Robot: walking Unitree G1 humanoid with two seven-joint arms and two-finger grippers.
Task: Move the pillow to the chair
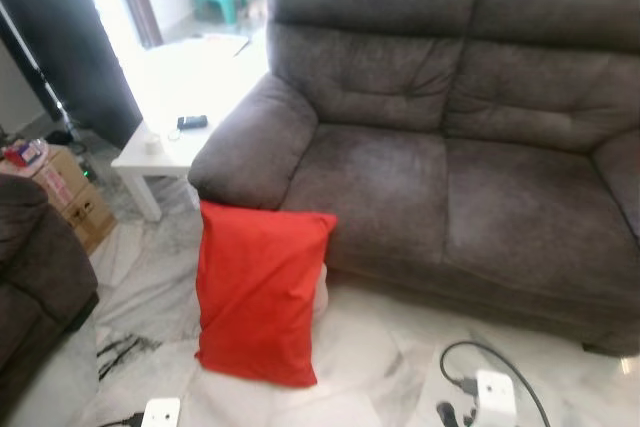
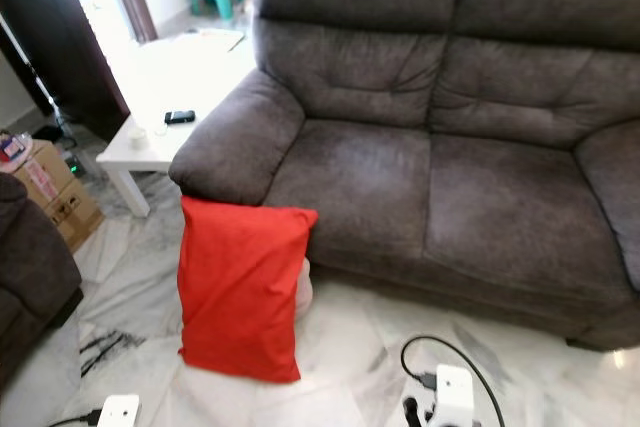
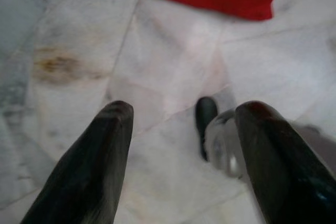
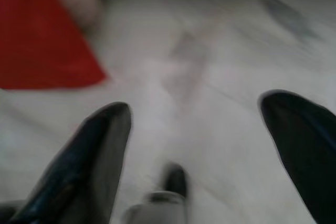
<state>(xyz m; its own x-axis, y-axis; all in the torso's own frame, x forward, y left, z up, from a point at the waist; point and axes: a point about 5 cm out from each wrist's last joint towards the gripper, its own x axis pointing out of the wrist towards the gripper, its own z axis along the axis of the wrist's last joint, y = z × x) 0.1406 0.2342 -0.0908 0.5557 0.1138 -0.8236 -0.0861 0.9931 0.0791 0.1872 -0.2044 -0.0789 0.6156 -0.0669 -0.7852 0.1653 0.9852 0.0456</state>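
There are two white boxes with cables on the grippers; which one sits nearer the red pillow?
The white box by the pillow's lower left corner; the other box, with the looping black cable, is on the right gripper, farther off toward the sofa's middle.

We see the pillow (image 1: 259, 290) at lower left of centre, standing on the floor (image 1: 370, 357) against the sofa (image 1: 440, 137), whose left armrest is above it; a table (image 1: 170, 107) stands upper left.
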